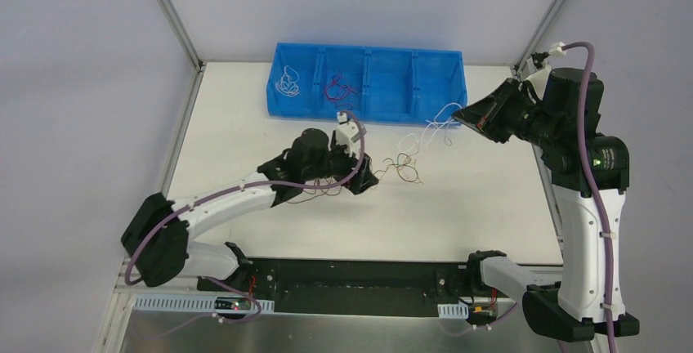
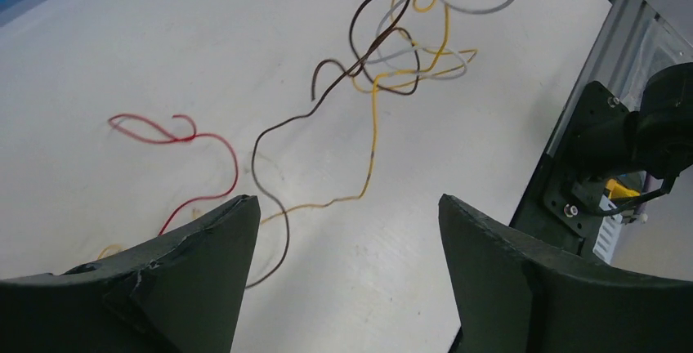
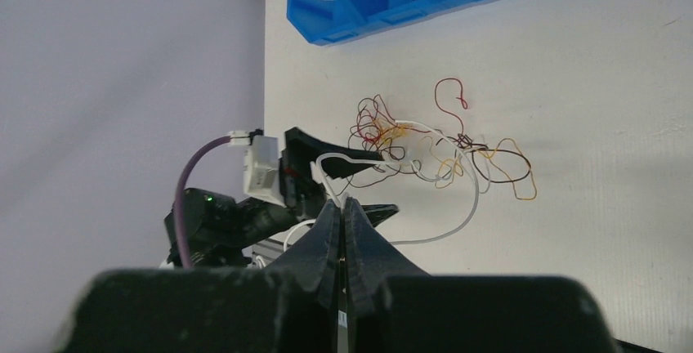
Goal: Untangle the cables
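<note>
The cables lie as a loose tangle (image 1: 402, 168) of brown, yellow, red and white strands on the white table. My left gripper (image 1: 365, 176) is open just left of the tangle, low over the table. In the left wrist view its jaws (image 2: 347, 214) stand wide apart, with a brown strand (image 2: 282, 128), a yellow strand (image 2: 374, 136) and a red strand (image 2: 214, 142) lying ahead of them. My right gripper (image 1: 466, 113) is raised at the right and shut on a white cable (image 1: 433, 126) that runs down to the tangle. In the right wrist view the closed fingertips (image 3: 339, 203) pinch that white cable (image 3: 472, 206).
A blue bin (image 1: 425, 83) with several compartments stands at the back; its leftmost compartment holds a white wire (image 1: 288, 83), the one beside it a red wire (image 1: 340, 88). Metal frame posts stand at the back corners. The table's right edge rail (image 2: 605, 59) is near.
</note>
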Action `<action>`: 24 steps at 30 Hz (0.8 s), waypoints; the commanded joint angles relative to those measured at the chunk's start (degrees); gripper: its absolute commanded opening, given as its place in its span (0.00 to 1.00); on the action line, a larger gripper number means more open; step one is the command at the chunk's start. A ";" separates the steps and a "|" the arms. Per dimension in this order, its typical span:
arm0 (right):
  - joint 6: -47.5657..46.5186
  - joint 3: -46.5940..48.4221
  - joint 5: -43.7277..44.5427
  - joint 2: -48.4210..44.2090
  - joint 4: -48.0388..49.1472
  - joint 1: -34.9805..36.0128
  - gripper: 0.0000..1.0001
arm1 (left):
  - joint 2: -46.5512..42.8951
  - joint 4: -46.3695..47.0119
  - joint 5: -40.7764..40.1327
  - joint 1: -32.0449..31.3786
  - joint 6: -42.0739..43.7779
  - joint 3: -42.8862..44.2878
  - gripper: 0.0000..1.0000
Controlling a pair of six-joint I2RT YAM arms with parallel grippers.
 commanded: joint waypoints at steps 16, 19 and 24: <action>0.61 14.67 -3.66 2.97 -3.31 -0.26 0.00 | 22.32 28.01 -3.85 -7.74 0.66 2.47 0.12; 0.30 20.77 -0.80 4.51 -4.96 -0.34 0.00 | 19.27 23.20 -7.99 -7.62 0.76 -2.15 0.00; -0.31 30.64 5.11 7.33 -7.68 -0.32 0.00 | 12.13 8.91 -16.03 -7.50 0.40 -5.73 0.00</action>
